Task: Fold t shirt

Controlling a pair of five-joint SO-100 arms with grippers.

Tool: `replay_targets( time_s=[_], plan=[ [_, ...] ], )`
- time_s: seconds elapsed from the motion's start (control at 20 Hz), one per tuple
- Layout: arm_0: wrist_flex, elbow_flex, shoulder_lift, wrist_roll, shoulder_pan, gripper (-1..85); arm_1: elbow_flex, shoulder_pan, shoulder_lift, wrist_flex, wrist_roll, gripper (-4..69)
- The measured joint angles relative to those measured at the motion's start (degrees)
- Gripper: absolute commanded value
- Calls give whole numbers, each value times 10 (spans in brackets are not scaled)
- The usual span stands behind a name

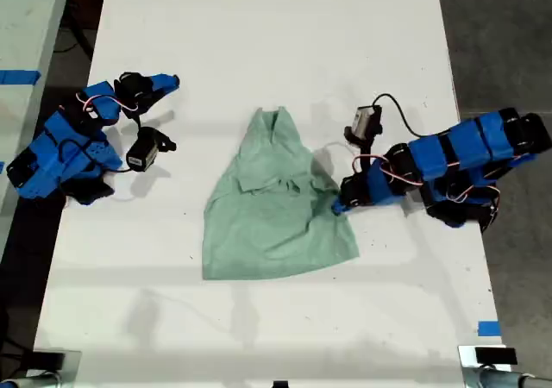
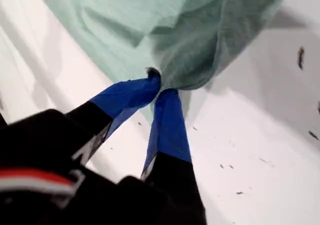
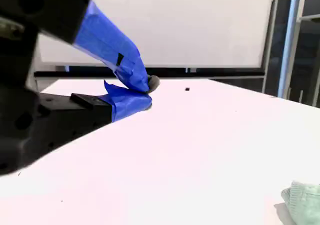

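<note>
Exterior view | first end effector [image 2: 161, 87] clamped on t shirt [image 1: 272, 207] edge | second end effector [image 3: 145, 92] together, idle | advice: lift low, drag across evenly, keep grip.

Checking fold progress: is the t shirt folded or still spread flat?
Partly folded: the t shirt lies bunched with overlapping layers, my first hand pinching its edge.
</note>
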Motion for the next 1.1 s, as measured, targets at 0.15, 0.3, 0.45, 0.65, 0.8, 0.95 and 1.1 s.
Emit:
replay_targets(
  time_s=[0.15,0.3,0.45,0.65,0.8,0.95,1.1],
  plan=[
    [0,0,0,0,0,-3,-207,1,-152,33,-65,4],
    [0,0,0,0,-1,-3,-459,1,-365,87,-115,4],
    [0,0,0,0,-1,-3,-616,1,-517,90,-144,84],
    [0,0,0,0,-1,-3,-628,-2,-529,86,-155,163],
    [0,0,0,0,-1,-3,-628,-1,-475,135,-155,178],
    [0,0,0,0,-1,-3,-604,5,-370,219,-155,33],
    [0,0,0,0,-1,-3,-499,33,-245,275,-156,11]
  ],
)
